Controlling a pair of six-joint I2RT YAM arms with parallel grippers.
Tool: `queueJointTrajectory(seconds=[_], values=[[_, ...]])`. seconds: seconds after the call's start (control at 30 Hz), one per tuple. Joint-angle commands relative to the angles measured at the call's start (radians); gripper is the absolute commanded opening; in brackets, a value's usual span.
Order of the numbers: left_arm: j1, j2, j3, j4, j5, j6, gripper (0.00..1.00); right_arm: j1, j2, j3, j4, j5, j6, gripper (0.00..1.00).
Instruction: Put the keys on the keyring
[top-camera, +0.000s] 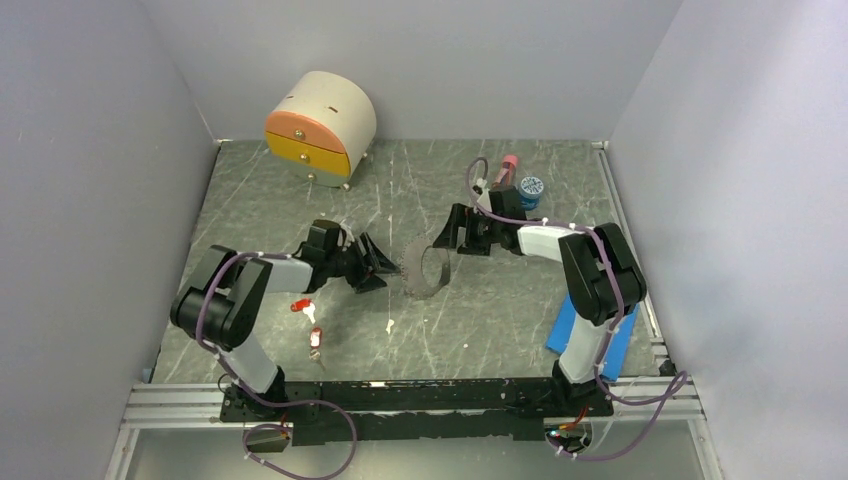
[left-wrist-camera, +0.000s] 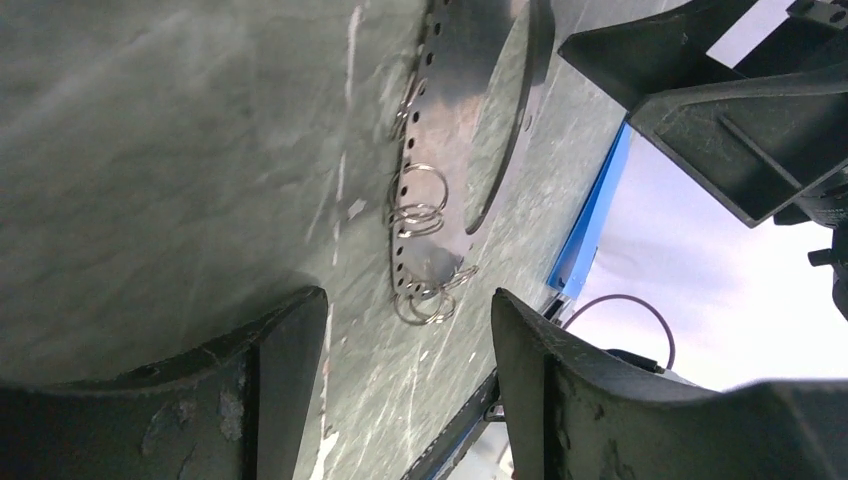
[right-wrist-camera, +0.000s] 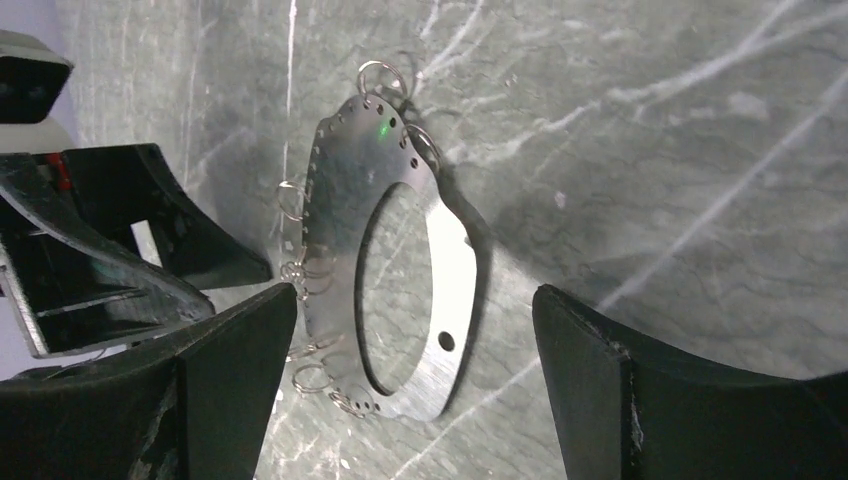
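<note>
Keyring (top-camera: 428, 268) stands free between the left claw (top-camera: 383, 272) and right claw (top-camera: 450, 240), both open and empty; keys (top-camera: 303, 306) lie beyond the left claw, nearer that arm.

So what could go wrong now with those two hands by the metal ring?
The left hand and right hand are both open, close to the keyring on opposite sides, so they might bump each other or shove it away. The keyring is thin metal, so a hand could slip off it. The keys lie apart from it near the left arm, so a swinging arm might scatter them.
</note>
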Motion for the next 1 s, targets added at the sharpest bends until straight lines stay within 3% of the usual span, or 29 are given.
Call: queueJointTrajectory(seconds=[0.0, 0.1, 0.37, 0.73, 0.97], values=[[-0.032, 0.091, 0.074, 0.017, 0.014, 0.006, 0.67, 0.022, 0.053, 0.034, -0.037, -0.022, 0.012, 0.91], [-0.061, 0.138, 0.138, -0.018, 0.003, 0.036, 0.66, 0.033, 0.055, 0.022, -0.017, -0.041, 0.026, 0.9], [-0.117, 0.176, 0.251, -0.139, -0.057, 0.13, 0.64, 0.037, 0.024, -0.061, 0.085, -0.087, 0.109, 0.67], [-0.119, -0.049, 0.241, -0.39, -0.303, 0.299, 0.69, 0.04, -0.057, 0.002, -0.049, 0.071, -0.028, 0.75], [-0.118, -0.222, 0.089, -0.308, -0.305, 0.207, 0.68, 0.099, -0.068, 0.06, -0.125, 0.12, -0.099, 0.77]])
